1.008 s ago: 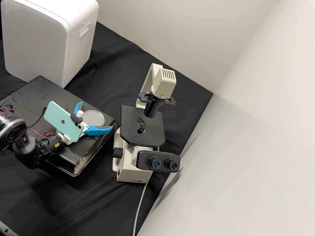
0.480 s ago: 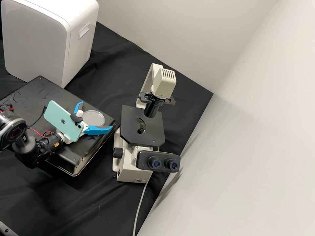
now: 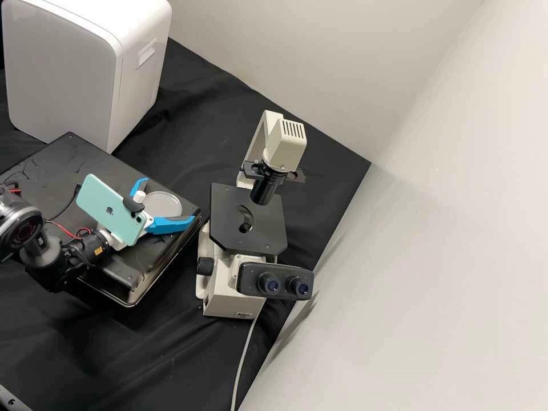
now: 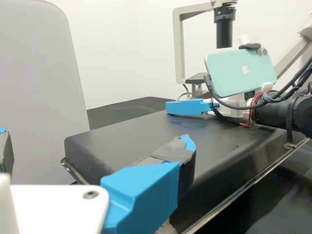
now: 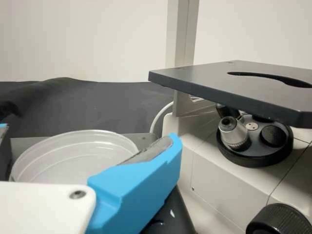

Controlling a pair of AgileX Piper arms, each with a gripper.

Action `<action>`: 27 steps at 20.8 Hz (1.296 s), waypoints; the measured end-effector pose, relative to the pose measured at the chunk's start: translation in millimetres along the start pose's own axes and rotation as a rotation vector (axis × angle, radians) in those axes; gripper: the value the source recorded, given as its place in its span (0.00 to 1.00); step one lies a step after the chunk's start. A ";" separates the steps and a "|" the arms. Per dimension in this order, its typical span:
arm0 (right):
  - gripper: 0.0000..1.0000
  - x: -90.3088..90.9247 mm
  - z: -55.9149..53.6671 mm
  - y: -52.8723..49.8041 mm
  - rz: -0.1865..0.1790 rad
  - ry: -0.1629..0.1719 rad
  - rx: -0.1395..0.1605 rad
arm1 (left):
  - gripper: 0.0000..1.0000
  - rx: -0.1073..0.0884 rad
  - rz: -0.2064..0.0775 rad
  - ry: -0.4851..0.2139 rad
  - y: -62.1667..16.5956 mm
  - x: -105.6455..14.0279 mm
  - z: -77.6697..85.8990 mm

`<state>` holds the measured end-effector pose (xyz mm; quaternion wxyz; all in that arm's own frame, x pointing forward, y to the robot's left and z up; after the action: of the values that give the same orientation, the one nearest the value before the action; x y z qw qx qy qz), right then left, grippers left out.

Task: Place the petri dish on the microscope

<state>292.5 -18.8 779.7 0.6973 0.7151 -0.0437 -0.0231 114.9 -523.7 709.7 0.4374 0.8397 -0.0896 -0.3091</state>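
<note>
A clear round petri dish [image 3: 162, 205] lies on a black box [image 3: 63, 165] left of the microscope [image 3: 242, 285]. My right gripper [image 3: 169, 201] stands open with one blue finger on each side of the dish. In the right wrist view the dish [image 5: 68, 156] sits between the fingers [image 5: 141, 180], and the microscope's black stage [image 5: 234, 85] is just beyond. The stage [image 3: 228, 228] is bare under the lens tube. My left gripper [image 4: 95, 137] stands open low at the box's far end, looking across the box [image 4: 161, 141] at the right gripper [image 4: 187, 106].
A large white appliance [image 3: 80, 63] stands at the back left behind the box. A mint phone [image 3: 108, 210] is mounted on the right wrist. The eyepieces [image 3: 277, 282] jut from the microscope's front. A light wall closes the bench's right side.
The right gripper has started to close around the dish. The dish and microscope have not moved.
</note>
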 end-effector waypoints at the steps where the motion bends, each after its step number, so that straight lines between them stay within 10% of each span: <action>1: 0.00 0.0 -0.2 0.0 -0.001 0.002 -0.001 | 1.00 0.000 0.000 0.000 0.0 0.0 0.0; 27: 0.00 -0.4 -0.9 3.1 -0.010 0.003 0.093 | 1.00 -0.002 -0.008 -0.037 -1.3 -1.7 6.5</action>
<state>292.1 -17.9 782.8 0.6632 0.7470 -0.0400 -0.0236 109.5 -526.6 706.6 0.4352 0.8339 -0.0941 -0.3262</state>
